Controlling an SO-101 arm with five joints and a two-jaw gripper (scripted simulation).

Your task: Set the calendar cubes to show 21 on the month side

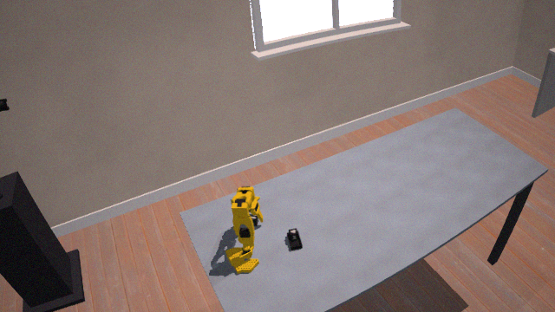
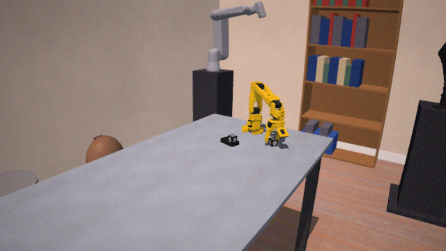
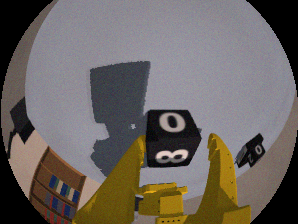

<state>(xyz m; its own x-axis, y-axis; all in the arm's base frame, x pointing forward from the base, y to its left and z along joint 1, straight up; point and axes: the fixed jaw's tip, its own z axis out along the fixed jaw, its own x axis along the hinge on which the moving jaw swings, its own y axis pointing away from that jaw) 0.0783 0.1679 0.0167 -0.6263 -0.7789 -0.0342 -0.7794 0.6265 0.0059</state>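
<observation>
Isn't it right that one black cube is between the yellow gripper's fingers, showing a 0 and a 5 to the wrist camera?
Not quite: the wrist view shows a 0 and an 8 on the black cube between the yellow gripper's fingers.

Plain grey-brown wall, w/ bright window point(image 1: 336, 17) above a pale sill point(image 1: 331, 41). Reddish wood-plank floor point(image 1: 143, 256) point(image 2: 362, 199), white skirting along wall. Blue-grey surface point(image 1: 368, 195) point(image 2: 157, 181) on dark legs. Tall brown bookcase point(image 2: 390, 73) point(image 3: 41, 172) w/ red, blue, green, cream & grey bks. Dark pedestal point(image 1: 35, 256) point(image 2: 425, 157) nr. surface.
</observation>
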